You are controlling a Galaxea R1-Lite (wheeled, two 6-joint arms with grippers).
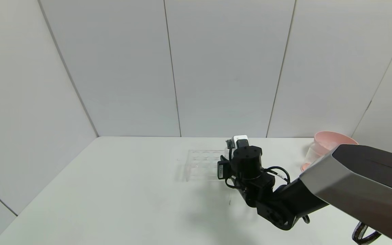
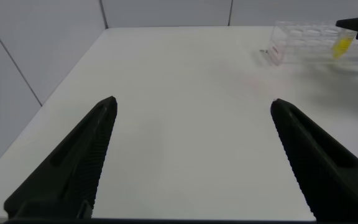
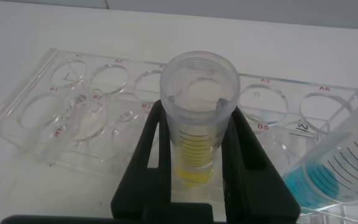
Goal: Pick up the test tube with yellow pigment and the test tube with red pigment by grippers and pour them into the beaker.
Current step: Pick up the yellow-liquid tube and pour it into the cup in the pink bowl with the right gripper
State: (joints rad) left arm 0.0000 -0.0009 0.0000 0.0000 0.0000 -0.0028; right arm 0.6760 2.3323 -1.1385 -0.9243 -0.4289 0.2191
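Yellow liquid fills only the bottom of the test tube with yellow pigment point(image 3: 198, 118), which stands upright in the clear rack point(image 3: 73, 102) with the right tool point(image 3: 197, 186) closed on its upper half, a black finger pressed against each side. Just beside it sits a tube of blue liquid point(image 3: 328, 180), so a sideways drift during the lift would likely knock that neighbour or drag the rack across the surface point(image 1: 114, 190). Because the tube is smooth and round, a weak squeeze could let it slip or swing, spilling pigment before it reaches the beaker point(image 1: 311, 154), which stands well apart to the right against a pink bowl point(image 1: 332, 141). No red tube is visible in any view. The left tool point(image 2: 191, 162) hovers wide open over bare surface, holding nothing.
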